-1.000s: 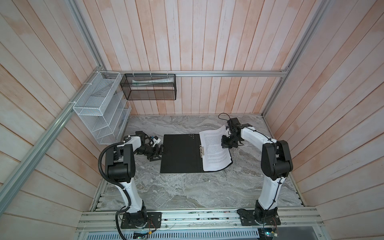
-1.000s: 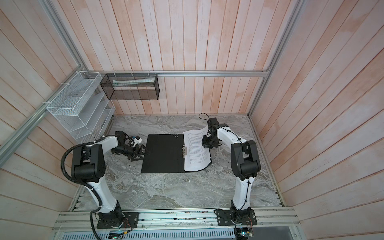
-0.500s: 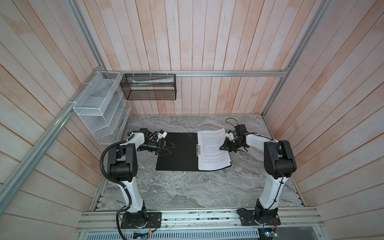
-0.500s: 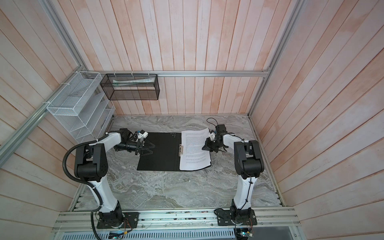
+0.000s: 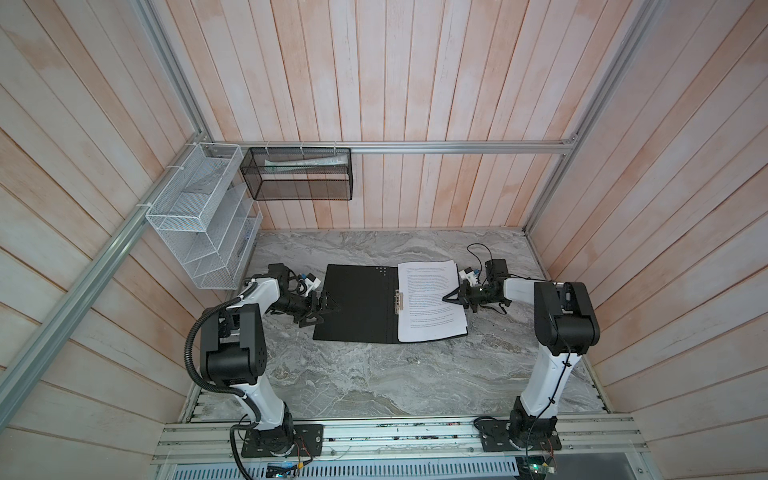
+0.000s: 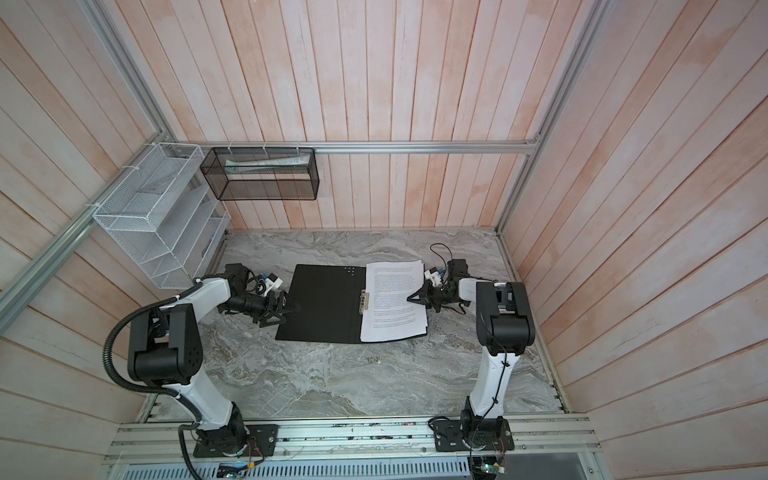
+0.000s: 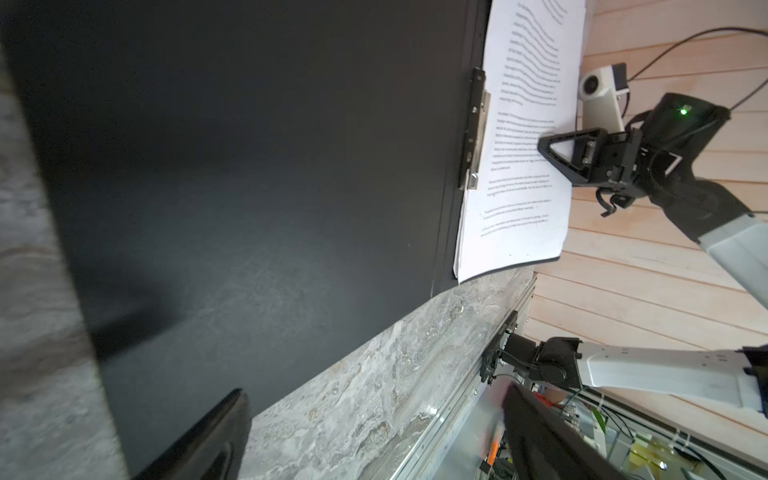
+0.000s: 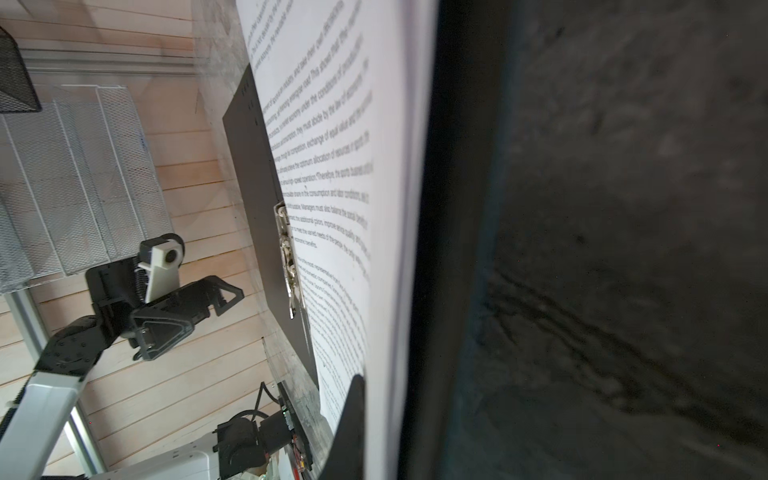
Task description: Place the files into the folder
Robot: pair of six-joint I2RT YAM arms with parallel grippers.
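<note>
The files [image 5: 428, 324] lie flat in the open folder [image 5: 357, 307] on the tabletop [image 5: 374, 374]. I judge them light, floppy and slippery, best pinched at an edge. My right end effector [image 5: 446, 298] pinches them and the folder's right edge between its jaws; my left end effector [image 5: 322, 311] gapes at the folder's edge.

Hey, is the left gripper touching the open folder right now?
Apart. In the right wrist view the open left gripper hangs clear of the folder, with wall planks showing between its fingertips and the black cover.
</note>
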